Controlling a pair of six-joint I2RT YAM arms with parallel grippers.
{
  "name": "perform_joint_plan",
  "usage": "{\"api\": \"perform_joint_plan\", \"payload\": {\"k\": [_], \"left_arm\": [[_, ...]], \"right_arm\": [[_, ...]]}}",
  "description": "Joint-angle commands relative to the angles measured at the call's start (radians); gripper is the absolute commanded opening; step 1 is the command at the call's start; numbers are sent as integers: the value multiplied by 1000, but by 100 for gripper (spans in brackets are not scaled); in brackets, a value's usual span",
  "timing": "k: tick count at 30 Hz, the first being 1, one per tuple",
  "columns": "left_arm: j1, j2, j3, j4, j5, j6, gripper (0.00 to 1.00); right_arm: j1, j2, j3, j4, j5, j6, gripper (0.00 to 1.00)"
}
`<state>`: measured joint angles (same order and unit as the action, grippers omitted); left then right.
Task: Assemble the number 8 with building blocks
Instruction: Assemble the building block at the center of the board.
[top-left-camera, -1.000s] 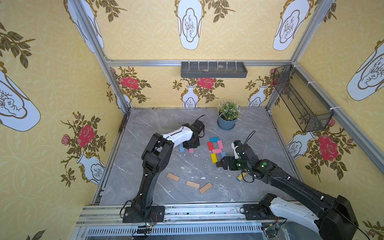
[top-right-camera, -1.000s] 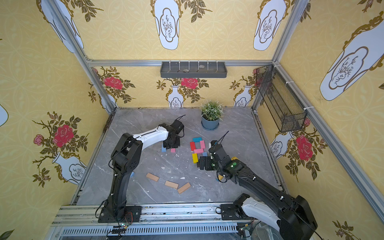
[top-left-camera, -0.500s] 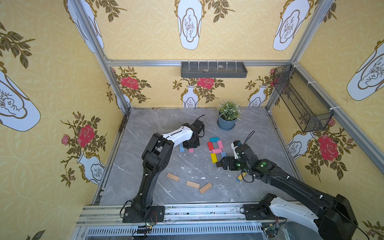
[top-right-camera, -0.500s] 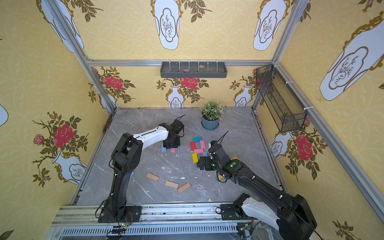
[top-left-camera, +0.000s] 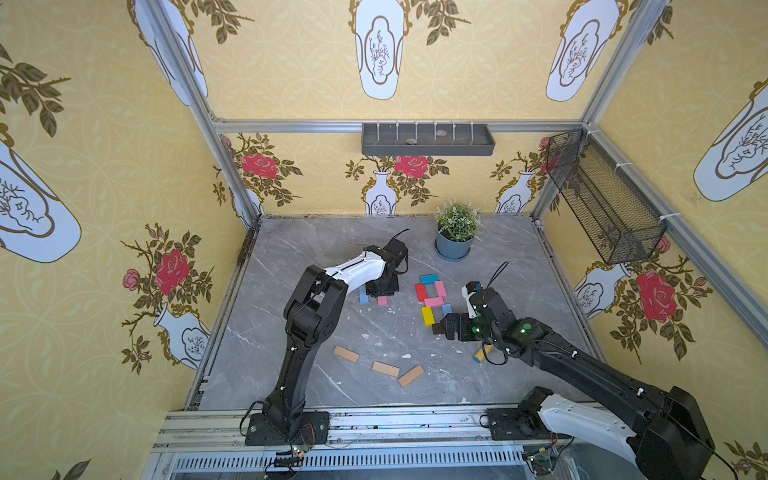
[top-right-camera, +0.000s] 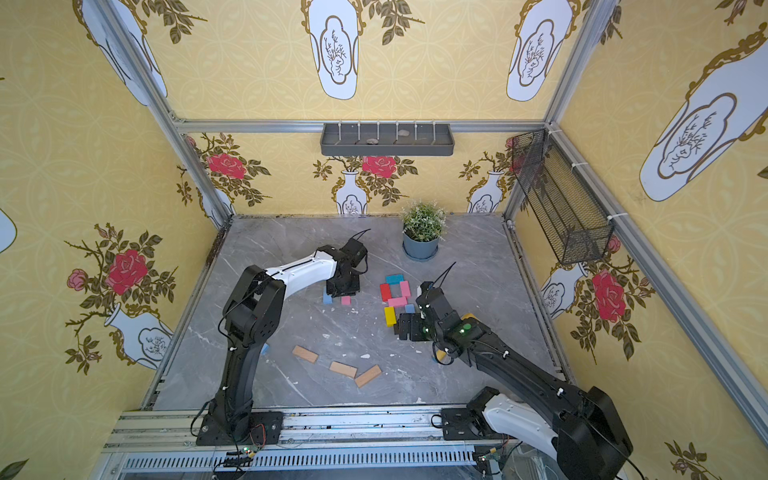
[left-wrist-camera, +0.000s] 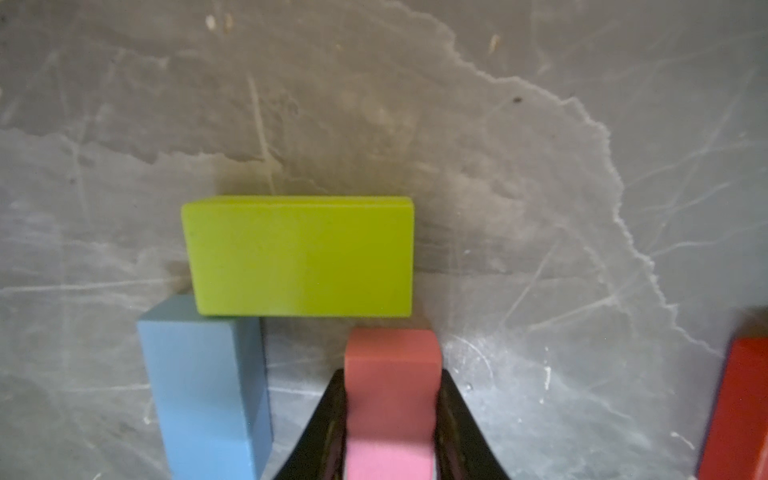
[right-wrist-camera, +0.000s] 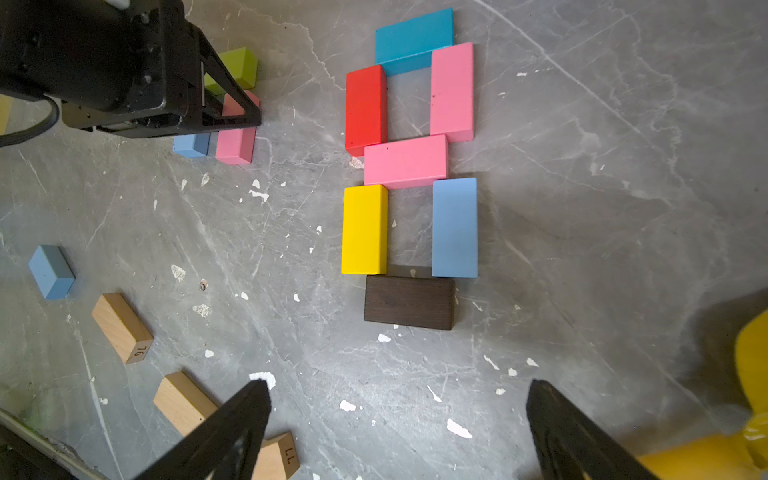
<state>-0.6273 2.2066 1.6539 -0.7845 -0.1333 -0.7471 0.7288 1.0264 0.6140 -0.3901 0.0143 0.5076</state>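
Left hand (left-wrist-camera: 392, 374) is closed narrow on the long sides of a pink block (left-wrist-camera: 390, 451), low at the table (left-wrist-camera: 540, 166). The block's end is just beside the green block (left-wrist-camera: 299, 255) and alongside the light blue block (left-wrist-camera: 203, 386), apart from the finished number 8 (right-wrist-camera: 405, 160); whether it rests on the surface I cannot tell. Right hand (right-wrist-camera: 399, 386) stands wide and empty near the dark brown block (right-wrist-camera: 409, 302) of that figure. Judgement: blocks are light, rigid painted wood with slick faces, so take them across the narrow width at mid-length, or they may pivot.

Marble tabletop (top-left-camera: 498, 374) — coloured blocks (top-left-camera: 434, 302), 3 tan blocks (top-left-camera: 385, 369), potted plant (top-left-camera: 454, 245).
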Motion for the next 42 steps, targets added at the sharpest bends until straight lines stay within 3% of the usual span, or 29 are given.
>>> {"api": "perform_joint_plan", "payload": {"k": [1, 18, 42], "left_arm": [[9, 39, -16, 29, -14, 9, 29], [11, 36, -26, 29, -8, -2, 34], [-14, -106, -136, 44, -13, -40, 57]], "right_arm": [[0, 3, 1, 18, 11, 3, 99], [0, 10, 0, 22, 7, 0, 99], [1, 11, 7, 34, -11, 0, 99]]}}
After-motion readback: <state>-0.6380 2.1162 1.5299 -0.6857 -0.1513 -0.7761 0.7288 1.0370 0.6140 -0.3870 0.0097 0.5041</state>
